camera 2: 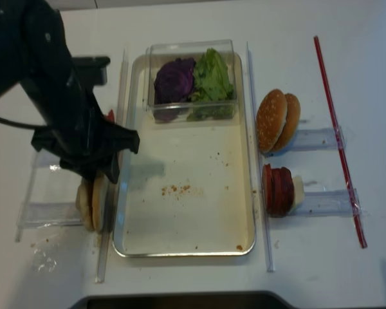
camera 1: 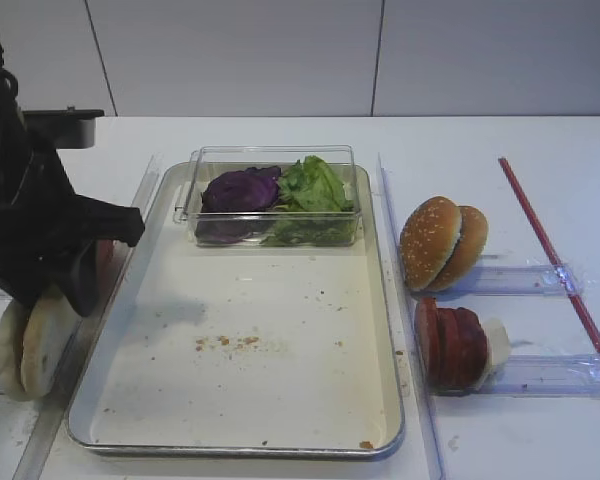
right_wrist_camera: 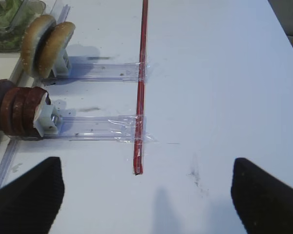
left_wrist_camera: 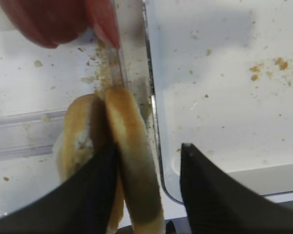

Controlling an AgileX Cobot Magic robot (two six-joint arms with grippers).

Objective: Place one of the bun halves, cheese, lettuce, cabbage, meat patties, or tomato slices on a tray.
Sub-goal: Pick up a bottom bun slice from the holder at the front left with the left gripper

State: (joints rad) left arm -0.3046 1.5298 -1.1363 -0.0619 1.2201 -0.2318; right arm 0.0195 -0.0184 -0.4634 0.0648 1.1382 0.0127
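One of two flat cream bun halves [left_wrist_camera: 132,161] straddled by left claw [left_wrist_camera: 149,180].

My left gripper [left_wrist_camera: 149,185] straddles one of the bun halves [left_wrist_camera: 134,161] left of the tray [camera 1: 385,330]. Cabbage [camera 1: 240,190] and lettuce [camera 1: 315,185] sit boxed at its rear; meat patties [camera 1: 450,345] lie right.

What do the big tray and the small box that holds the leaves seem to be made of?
The tray looks like polished metal: its raised rim is silver and reflects light, while the floor is matte cream. The box looks like clear hard plastic: the leaves show through its glossy walls.
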